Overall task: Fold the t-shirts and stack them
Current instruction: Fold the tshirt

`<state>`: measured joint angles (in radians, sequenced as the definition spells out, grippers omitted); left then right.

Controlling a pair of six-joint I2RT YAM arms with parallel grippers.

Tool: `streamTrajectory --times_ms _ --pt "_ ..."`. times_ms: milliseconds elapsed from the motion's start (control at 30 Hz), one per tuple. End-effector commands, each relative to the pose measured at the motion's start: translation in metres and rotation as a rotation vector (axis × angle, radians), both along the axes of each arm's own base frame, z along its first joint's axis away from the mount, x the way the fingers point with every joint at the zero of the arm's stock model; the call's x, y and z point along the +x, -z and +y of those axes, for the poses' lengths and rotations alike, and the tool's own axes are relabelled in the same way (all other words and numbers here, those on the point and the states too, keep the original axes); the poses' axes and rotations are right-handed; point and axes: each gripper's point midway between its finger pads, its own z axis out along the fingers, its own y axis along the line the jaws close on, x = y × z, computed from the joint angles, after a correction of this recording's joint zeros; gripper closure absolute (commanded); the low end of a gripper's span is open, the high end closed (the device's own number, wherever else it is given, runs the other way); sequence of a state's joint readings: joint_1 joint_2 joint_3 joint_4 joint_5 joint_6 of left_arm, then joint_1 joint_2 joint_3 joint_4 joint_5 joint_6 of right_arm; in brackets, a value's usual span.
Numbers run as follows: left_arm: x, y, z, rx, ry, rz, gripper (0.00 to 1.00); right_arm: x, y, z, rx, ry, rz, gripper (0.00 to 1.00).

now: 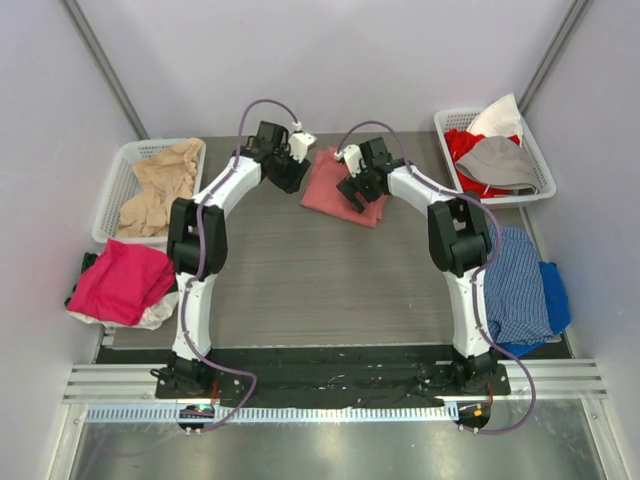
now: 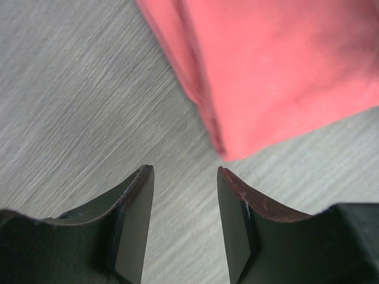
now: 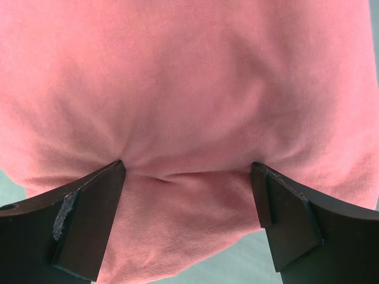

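A salmon-red t-shirt (image 1: 325,182) lies folded into a small pad at the back middle of the table. My left gripper (image 1: 293,172) hovers at its left edge. In the left wrist view this gripper (image 2: 184,171) is open, bare table shows between its fingers, and the shirt's corner (image 2: 284,65) lies just ahead. My right gripper (image 1: 358,196) is down on the shirt's right part. In its wrist view the right gripper (image 3: 188,165) stands wide open, both fingertips pressing into the cloth (image 3: 189,77), which puckers between them.
A white basket (image 1: 112,195) at the back left holds beige shirts (image 1: 165,180). Another basket (image 1: 540,165) at the back right holds red, grey and white cloth. A magenta-pink shirt (image 1: 120,280) lies at the left edge and a blue checked cloth (image 1: 515,285) at the right.
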<state>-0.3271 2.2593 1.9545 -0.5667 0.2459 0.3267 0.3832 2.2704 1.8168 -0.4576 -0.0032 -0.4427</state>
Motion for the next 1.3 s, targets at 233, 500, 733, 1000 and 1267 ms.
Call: streamTrajectory --times_ms 233,500,733,1000,1267 --pt "-0.037 -0.057 0.013 -0.006 0.023 -0.092 0.49 -0.124 0.016 -0.028 -0.088 -0.165 0.342 0.0" --pt "-0.094 -0.006 -0.013 -0.209 0.017 0.298 0.49 -0.173 0.01 -0.04 -0.113 -0.192 0.369 0.0" --pt "-0.126 0.019 -0.038 -0.398 0.026 0.562 0.48 -0.177 0.002 -0.041 -0.119 -0.184 0.339 0.0" --pt "-0.143 0.035 -0.043 -0.474 0.027 0.678 0.48 -0.171 -0.001 -0.036 -0.126 -0.179 0.322 0.0" --pt "-0.141 0.051 -0.056 -0.558 -0.019 0.775 0.48 -0.173 -0.002 -0.029 -0.136 -0.185 0.313 0.0"
